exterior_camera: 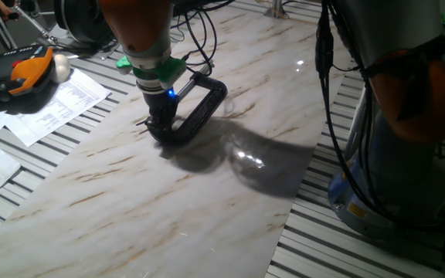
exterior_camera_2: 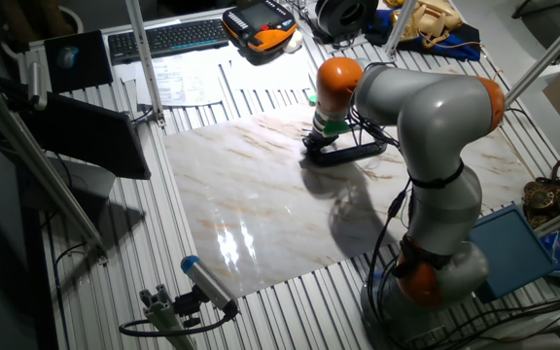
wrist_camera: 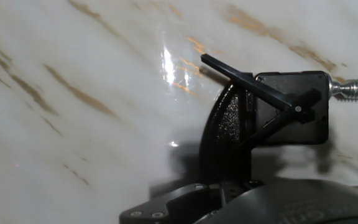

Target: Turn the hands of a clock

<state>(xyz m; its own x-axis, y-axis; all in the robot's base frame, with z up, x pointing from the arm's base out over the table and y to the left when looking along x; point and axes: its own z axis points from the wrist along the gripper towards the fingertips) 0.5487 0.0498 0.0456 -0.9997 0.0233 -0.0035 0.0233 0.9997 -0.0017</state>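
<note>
A small black square clock (wrist_camera: 303, 127) sits in the jaw of a black C-clamp (exterior_camera: 204, 102) lying on the marble board (exterior_camera: 168, 208). In the hand view a long black hand (wrist_camera: 244, 79) runs up-left from the pivot, and a short one points down-left. The clamp's screw (wrist_camera: 354, 88) presses on the clock from the right. My gripper (exterior_camera: 159, 130) points straight down at the clamp's near-left end, right at the clock. Its black fingers are close to the clamp, and their gap does not show. The gripper (exterior_camera_2: 317, 143) and clamp (exterior_camera_2: 356, 152) also show in the other fixed view.
Papers (exterior_camera: 56, 108) and an orange-black pendant (exterior_camera: 18, 73) lie left of the board on the slatted table. A keyboard (exterior_camera_2: 168, 37) sits at the back. The arm's base (exterior_camera_2: 436, 282) stands right of the board. A metal frame pole (exterior_camera_2: 144, 58) rises at the left.
</note>
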